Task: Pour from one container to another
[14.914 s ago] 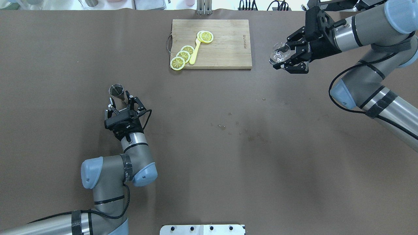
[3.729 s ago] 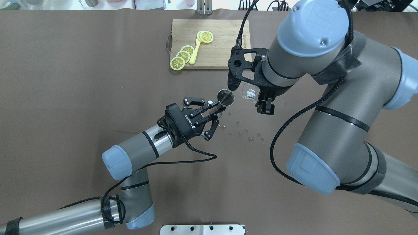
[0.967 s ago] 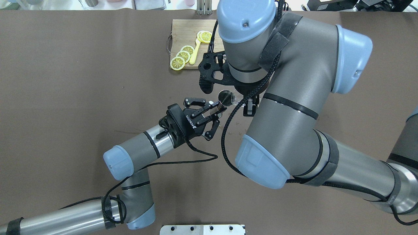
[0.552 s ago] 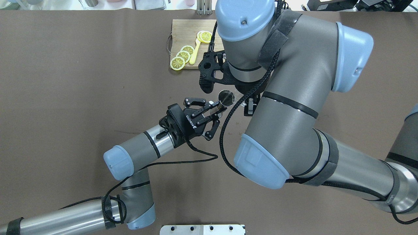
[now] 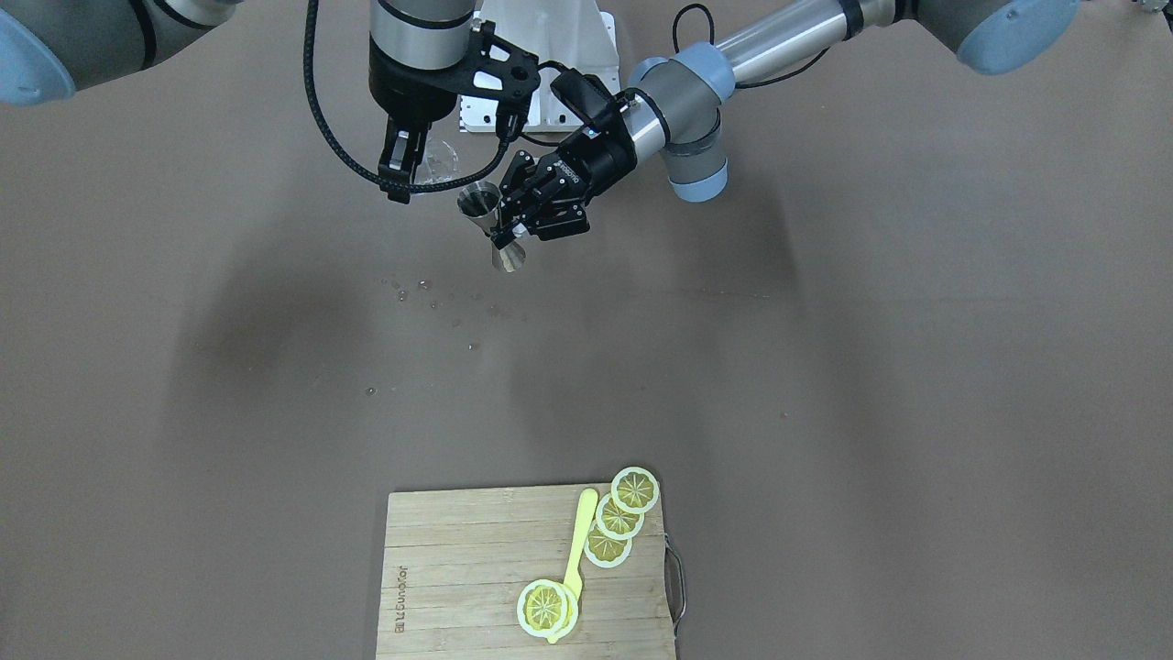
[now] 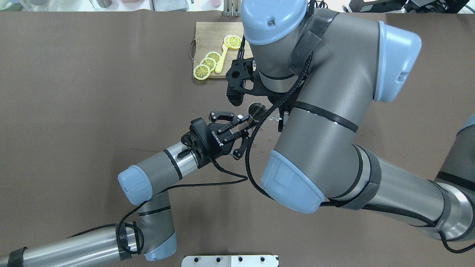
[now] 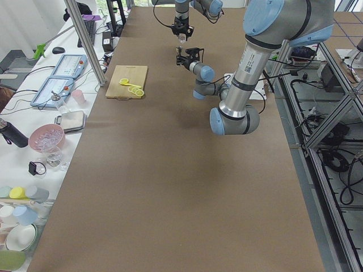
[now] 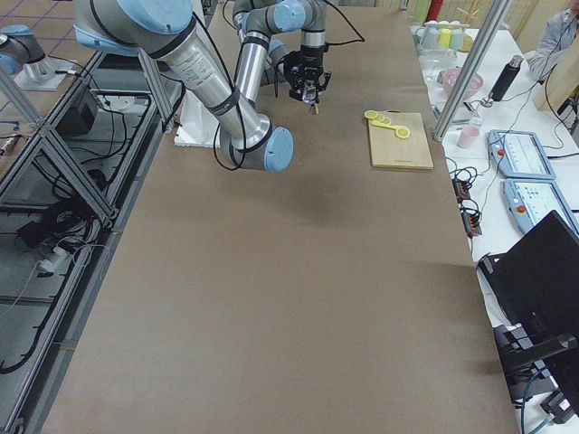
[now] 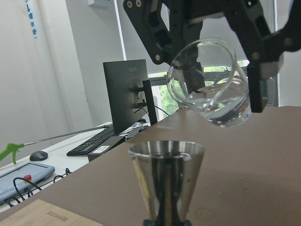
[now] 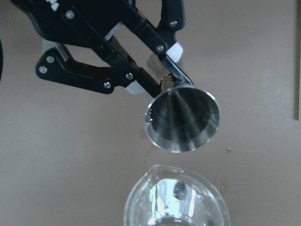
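Just above left pincer (image 6: 248,122), clamped round metal measuring cup (image 9: 166,176) | right pincer (image 9: 223,82) grips tilted glass (image 10: 176,200) of water | risk: stream overshoots narrow mouth, wetting counter (image 5: 641,348) below.

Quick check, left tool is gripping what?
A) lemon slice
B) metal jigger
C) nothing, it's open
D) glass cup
B: the left tool is closed on the waist of the metal jigger, which stands upright. The glass cup is in the right tool, tilted just above the jigger's rim.
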Robot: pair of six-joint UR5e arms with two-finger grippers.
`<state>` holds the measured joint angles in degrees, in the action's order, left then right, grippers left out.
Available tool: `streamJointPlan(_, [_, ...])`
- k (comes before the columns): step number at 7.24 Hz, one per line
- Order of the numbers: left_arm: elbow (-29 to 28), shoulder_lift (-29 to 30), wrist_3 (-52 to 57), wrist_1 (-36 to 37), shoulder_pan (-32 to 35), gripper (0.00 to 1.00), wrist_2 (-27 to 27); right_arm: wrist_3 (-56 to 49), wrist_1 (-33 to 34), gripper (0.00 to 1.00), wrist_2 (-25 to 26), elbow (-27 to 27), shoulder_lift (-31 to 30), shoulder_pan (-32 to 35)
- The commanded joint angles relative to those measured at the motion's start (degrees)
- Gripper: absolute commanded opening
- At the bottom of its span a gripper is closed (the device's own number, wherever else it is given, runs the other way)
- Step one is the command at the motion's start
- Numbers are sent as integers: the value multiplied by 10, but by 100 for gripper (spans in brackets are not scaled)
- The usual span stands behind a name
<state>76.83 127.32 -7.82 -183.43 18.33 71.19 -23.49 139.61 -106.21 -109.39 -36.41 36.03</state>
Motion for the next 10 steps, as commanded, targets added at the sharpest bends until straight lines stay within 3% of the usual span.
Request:
streamJointPlan(1, [0,1,0,0,-1,0,0,0,7,0,0,19,15,0])
streamJointPlan(10, [0,1,0,0,-2,0,0,-1,66,0,1,68,68,3])
